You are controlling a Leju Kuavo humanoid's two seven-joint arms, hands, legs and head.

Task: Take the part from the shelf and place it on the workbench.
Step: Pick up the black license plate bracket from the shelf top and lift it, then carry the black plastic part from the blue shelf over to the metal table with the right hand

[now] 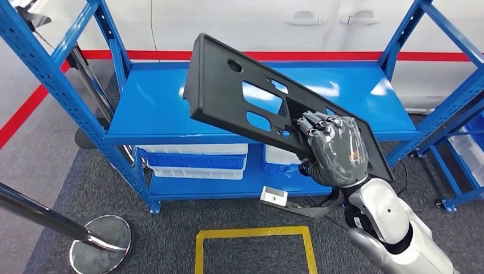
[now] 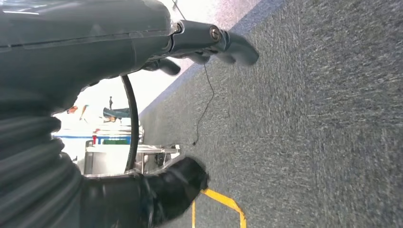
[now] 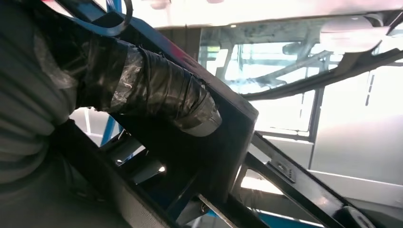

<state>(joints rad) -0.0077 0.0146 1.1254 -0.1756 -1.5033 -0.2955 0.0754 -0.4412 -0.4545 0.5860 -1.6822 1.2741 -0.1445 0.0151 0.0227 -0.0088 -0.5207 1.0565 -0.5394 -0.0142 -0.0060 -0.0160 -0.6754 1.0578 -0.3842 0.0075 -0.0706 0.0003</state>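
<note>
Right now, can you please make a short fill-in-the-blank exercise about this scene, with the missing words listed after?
1. The black part is held by the robot's ____ hand.
2. The shelf behind the part is painted ____.
3. The left hand hangs over the grey carpet and holds ____.
4. The square outline taped on the carpet is ____.

Missing words: right; blue; nothing; yellow

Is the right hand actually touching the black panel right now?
Touching. Head view shows the right hand wrapped over the black panel's lower edge, holding it above the blue shelf.
</note>
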